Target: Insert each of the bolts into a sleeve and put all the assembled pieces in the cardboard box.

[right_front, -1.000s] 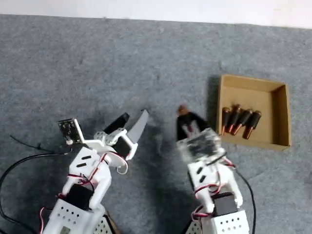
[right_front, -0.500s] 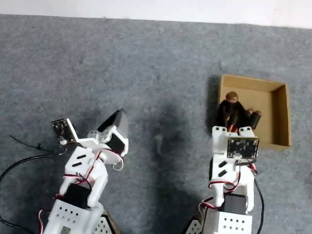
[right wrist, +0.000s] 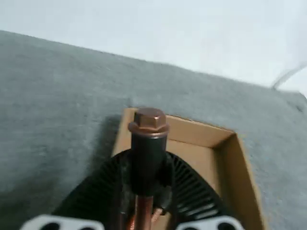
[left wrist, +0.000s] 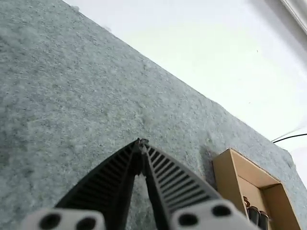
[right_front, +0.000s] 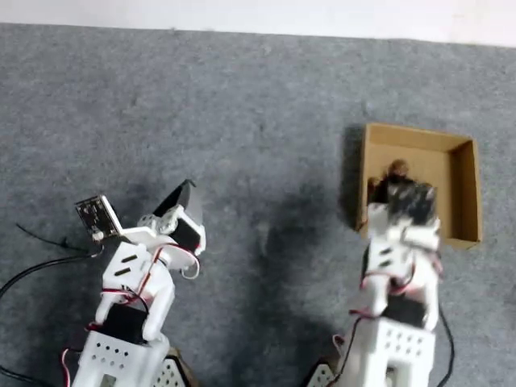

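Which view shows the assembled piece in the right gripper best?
The right wrist view: the assembled piece sits clamped in the right gripper, copper head clear, cardboard box behind. The high view gives its blurred head past the arm; the left wrist view gives the box's corner.

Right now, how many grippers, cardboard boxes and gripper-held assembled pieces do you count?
grippers: 2 (left gripper, right gripper)
cardboard box: 1
assembled piece held in the right gripper: 1
Total: 4. The other pieces lying in the box are not held by a gripper, so they are not counted.
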{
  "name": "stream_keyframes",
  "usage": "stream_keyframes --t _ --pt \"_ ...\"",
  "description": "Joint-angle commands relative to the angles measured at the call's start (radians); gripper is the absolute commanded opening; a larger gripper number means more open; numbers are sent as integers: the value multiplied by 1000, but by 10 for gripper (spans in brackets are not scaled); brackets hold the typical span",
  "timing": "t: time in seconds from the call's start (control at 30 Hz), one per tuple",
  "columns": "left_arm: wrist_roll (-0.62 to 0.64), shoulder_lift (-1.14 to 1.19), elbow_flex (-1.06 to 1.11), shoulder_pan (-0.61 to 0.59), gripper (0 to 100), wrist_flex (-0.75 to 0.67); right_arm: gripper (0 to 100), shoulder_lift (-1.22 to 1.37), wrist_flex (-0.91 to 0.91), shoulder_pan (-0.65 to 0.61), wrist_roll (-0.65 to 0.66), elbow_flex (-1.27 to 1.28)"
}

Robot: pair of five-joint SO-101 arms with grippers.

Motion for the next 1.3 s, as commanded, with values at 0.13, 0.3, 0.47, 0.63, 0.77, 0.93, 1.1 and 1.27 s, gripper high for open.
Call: stream_keyframes --t 0.13,0.3,0.47,0.63,0.77,0.93,1.1,1.27 --pt "2 -1 24 -10 6 -15 5 723 101 131 -55 -579" --pt "2 -1 24 -10 6 -15 5 1066 323 202 -60 -929" --pt "2 -1 24 -10 6 -15 5 1267 415 271 -60 -1138" --pt "2 -1 24 -10 6 -15 9 1357 432 315 -54 -1202" --pt "2 -1 24 -10 6 -15 43 1386 432 308 -54 -1201" --pt "2 -1 24 -8 6 -14 232 1391 437 285 -41 -1176" --pt "2 -1 24 -7 6 -14 275 1333 440 263 60 -1110" --pt "2 -1 24 -4 6 -14 275 1112 435 217 -41 -949"
